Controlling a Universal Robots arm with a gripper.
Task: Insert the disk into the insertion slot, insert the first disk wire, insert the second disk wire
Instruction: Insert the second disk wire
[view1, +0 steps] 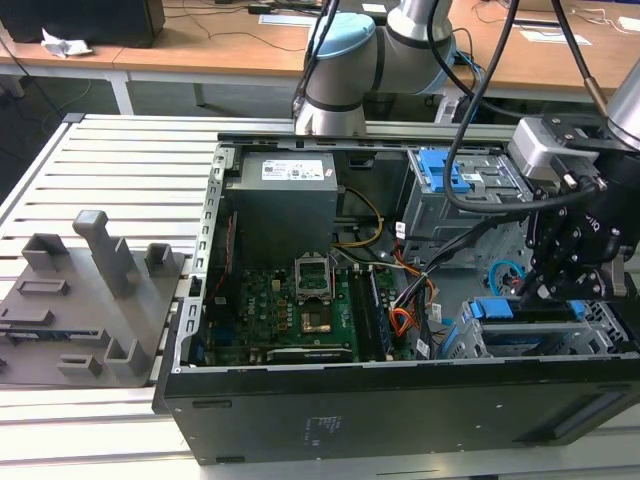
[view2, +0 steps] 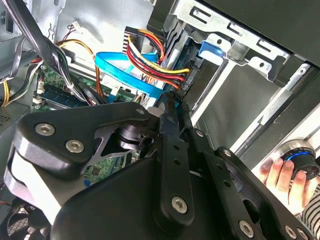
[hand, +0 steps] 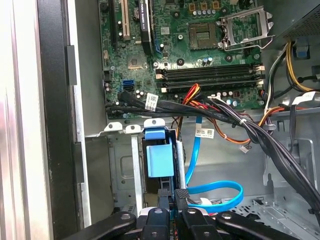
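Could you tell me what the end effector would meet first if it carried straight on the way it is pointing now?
Most likely the disk. In the first wrist view the end effector points straight at the disk's blue bracket, seated in the insertion slot. Depth is unclear, so the gap is hard to judge.

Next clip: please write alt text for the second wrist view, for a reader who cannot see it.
The black gripper, fingers pressed together, points at the flat black plug of the orange, red and black wire bundle beside the grey sheet-metal drive bay. A flat light blue cable loops just behind; a person's hand rests on a blue-ringed knob.
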